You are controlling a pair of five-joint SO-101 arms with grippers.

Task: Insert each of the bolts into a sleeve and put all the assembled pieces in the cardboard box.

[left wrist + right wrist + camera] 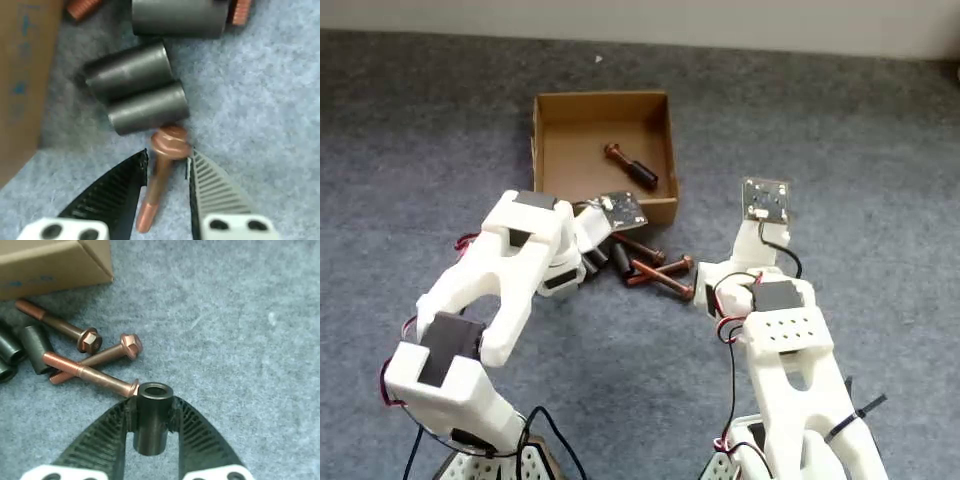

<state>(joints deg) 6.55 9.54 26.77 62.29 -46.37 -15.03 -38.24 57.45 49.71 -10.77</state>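
Jaws of my right gripper (153, 405) are clamped on a dark sleeve (151, 430). My left gripper (168, 156) stands apart, astride a copper bolt (159, 182) lying on the carpet (880, 180), its head against a pair of sleeves (147, 110). Farther off, the cardboard box (670, 150) holds one assembled piece (630, 168).

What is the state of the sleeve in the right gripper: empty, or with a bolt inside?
Empty. The sleeve, held by the right gripper, shows an open, dark bore with no bolt in it.
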